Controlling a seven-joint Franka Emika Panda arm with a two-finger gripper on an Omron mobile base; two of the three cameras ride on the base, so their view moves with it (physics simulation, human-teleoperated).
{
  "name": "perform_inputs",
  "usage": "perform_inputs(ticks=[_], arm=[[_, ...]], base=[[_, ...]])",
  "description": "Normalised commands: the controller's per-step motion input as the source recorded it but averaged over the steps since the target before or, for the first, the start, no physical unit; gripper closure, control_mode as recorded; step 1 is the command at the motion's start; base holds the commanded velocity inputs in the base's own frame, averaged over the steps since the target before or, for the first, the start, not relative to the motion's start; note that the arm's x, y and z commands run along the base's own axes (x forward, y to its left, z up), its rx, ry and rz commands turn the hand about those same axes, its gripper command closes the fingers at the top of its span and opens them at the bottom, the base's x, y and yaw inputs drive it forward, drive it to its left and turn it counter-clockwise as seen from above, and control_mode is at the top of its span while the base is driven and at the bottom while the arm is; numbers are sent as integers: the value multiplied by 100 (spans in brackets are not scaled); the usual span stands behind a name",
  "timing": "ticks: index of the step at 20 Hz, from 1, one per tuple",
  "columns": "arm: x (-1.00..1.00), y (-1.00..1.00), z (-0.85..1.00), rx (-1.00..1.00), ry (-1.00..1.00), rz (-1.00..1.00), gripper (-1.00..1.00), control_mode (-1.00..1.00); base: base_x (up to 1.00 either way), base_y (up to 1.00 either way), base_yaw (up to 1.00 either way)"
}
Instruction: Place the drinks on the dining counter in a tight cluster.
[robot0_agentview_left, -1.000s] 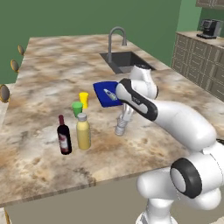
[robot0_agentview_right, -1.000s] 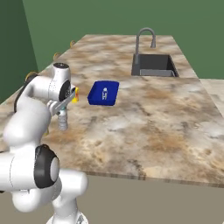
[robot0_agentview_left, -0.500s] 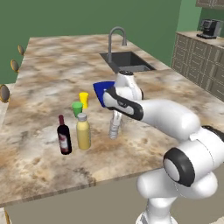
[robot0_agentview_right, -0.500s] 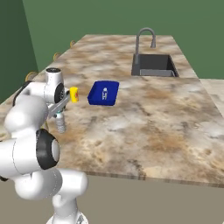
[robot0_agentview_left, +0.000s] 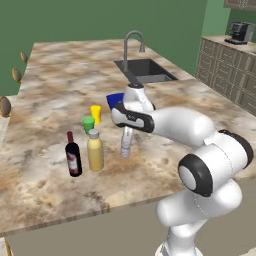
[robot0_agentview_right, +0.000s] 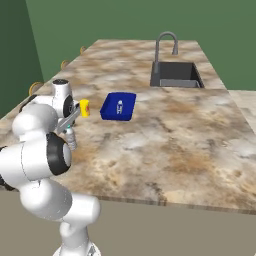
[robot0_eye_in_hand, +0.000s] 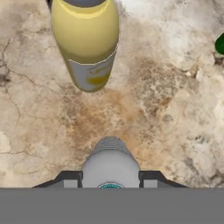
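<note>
Hand view | my gripper (robot0_eye_in_hand: 110, 178) clamps water bottle (robot0_eye_in_hand: 110, 164); yellow bottle (robot0_eye_in_hand: 86, 41) at 12 o'clock | risk: advancing too fast topples it

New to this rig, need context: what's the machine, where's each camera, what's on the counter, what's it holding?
It is a rendered kitchen. A white robot arm on a base reaches over the dining counter, a marbled stone island with a sink and faucet.

Two pictures come from cameras on the base, behind the arm to its left and right. The third looks along the hand itself.

The pincer is shut on the water bottle, a small clear one; the hand view shows its cap between the fingertips. Beside it stand the yellow bottle and the wine bottle, with a green cup and a yellow cup behind. A blue box lies nearer the sink.
</note>
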Motion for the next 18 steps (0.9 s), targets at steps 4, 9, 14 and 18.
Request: perform_inputs(ticks=[4, 9, 14, 18], arm=[[26, 10, -10, 0, 0, 5, 100, -100], [4, 23, -19, 0, 0, 6, 100, -100], [-1, 19, -21, 0, 0, 8, 100, -100], [-14, 5, -21, 0, 0, 7, 100, -100]], base=[[0, 0, 0], [0, 0, 0], [0, 0, 0], [0, 0, 0]])
